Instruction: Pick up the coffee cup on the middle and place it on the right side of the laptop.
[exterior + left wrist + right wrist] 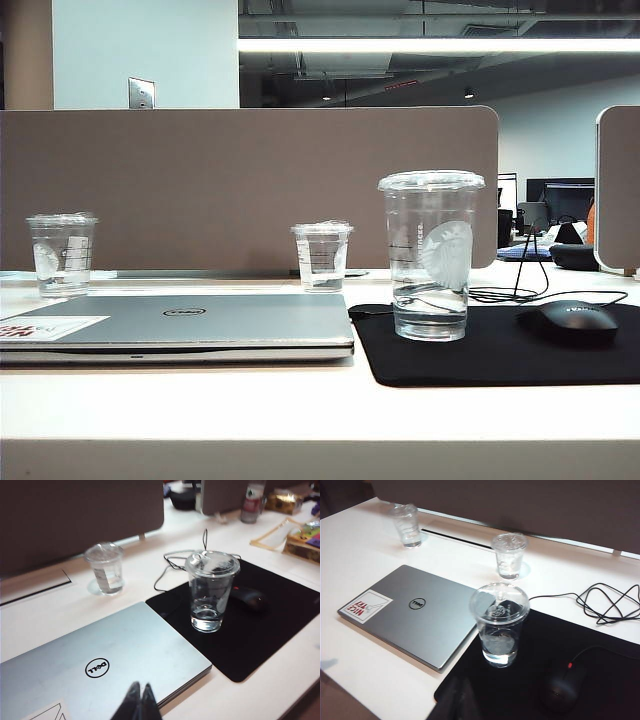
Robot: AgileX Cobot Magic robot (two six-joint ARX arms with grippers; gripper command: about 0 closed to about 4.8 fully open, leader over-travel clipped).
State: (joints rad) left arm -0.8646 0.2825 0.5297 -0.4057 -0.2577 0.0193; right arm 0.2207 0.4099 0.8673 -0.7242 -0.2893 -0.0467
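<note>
The cup (pixel 499 623) stands on the mat (pixel 600 680), ahead of both closed, empty jaws: left gripper (pixel 140 700), right gripper (pixel 460 700). Withdraw straight; avoid touching it.

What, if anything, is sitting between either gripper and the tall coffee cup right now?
Nothing visible. The coffee cup stands upright on the black mouse pad, right of the laptop. From the left gripper, shut, only the laptop's corner lies below the path; from the right gripper, only bare pad. The mouse sits off to the side.
</note>
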